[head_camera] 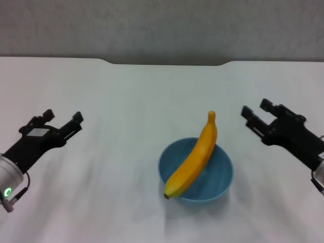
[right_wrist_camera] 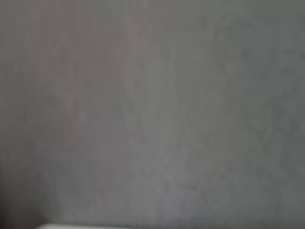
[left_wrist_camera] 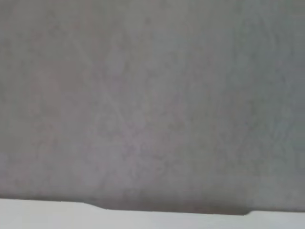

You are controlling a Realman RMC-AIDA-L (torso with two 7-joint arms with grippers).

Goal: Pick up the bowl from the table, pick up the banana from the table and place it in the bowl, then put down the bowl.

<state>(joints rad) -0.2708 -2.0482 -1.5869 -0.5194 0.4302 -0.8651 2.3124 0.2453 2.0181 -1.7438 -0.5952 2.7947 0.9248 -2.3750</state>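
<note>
A light-blue bowl [head_camera: 212, 182] stands on the white table [head_camera: 126, 101], a little right of centre and near the front. A yellow-orange banana [head_camera: 195, 157] lies slantwise across the bowl, its stem reaching past the far rim and its dark tip over the near rim. My left gripper [head_camera: 63, 119] is open and empty, at the left, well apart from the bowl. My right gripper [head_camera: 255, 111] is open and empty, to the right of the bowl and a little behind it. Neither wrist view shows the bowl or the banana.
The table's far edge has a shallow notch [head_camera: 167, 63] in front of a grey wall [head_camera: 162, 25]. The left wrist view shows that wall and the notched table edge [left_wrist_camera: 167, 212]. The right wrist view shows the wall and a sliver of table [right_wrist_camera: 86, 226].
</note>
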